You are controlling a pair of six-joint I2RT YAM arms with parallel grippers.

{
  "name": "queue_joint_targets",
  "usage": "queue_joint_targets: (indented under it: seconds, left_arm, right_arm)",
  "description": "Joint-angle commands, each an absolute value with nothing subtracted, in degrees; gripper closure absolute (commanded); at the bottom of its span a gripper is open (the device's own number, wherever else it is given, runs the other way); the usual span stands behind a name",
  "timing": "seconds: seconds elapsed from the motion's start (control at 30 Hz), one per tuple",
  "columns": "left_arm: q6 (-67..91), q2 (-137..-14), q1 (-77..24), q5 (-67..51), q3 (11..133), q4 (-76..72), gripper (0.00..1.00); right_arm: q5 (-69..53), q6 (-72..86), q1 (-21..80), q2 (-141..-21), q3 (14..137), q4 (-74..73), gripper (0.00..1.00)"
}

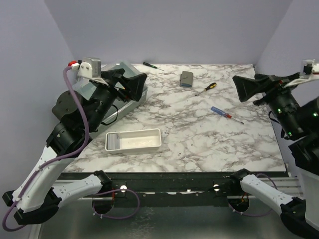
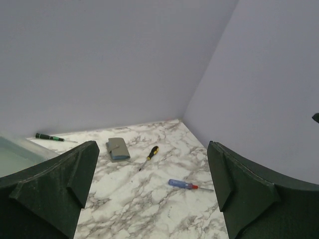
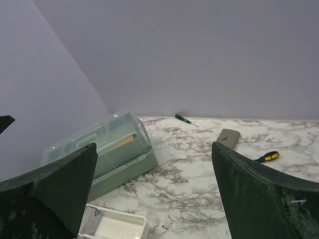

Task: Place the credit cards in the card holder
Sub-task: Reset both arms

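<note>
The card holder (image 1: 187, 78), a small grey folded wallet, lies shut at the back middle of the table. It also shows in the left wrist view (image 2: 118, 149) and, partly hidden by a finger, in the right wrist view (image 3: 228, 138). A greyish flat card (image 1: 113, 141) lies in the left end of the white tray (image 1: 149, 144); it shows in the right wrist view too (image 3: 92, 222). My left gripper (image 1: 139, 87) is open and empty, raised over the left side. My right gripper (image 1: 238, 89) is open and empty, raised at the right.
A translucent greenish lidded box (image 1: 109, 87) stands at the back left under my left arm. Three screwdrivers lie about: a green-black one (image 1: 151, 65) at the back, a yellow-black one (image 1: 206, 88) and a blue-red one (image 1: 222, 113) right of centre.
</note>
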State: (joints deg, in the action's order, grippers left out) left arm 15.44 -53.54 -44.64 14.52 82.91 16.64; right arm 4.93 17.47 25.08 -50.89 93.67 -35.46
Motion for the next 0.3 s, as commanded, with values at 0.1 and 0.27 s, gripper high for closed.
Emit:
queue_joint_targets:
  seconds: [0.1,0.27]
  left_arm:
    - [14.6,-51.3,-44.4,17.1,84.6,13.4,0.01]
    - [15.0,-51.0,-44.4,16.7,84.4,13.4,0.01]
  right_arm:
    - [1.8,15.9,25.2,-43.1,90.8,-30.5,0.00]
    - [4.3,16.4,25.2,-39.9,89.0,-30.8,0.00]
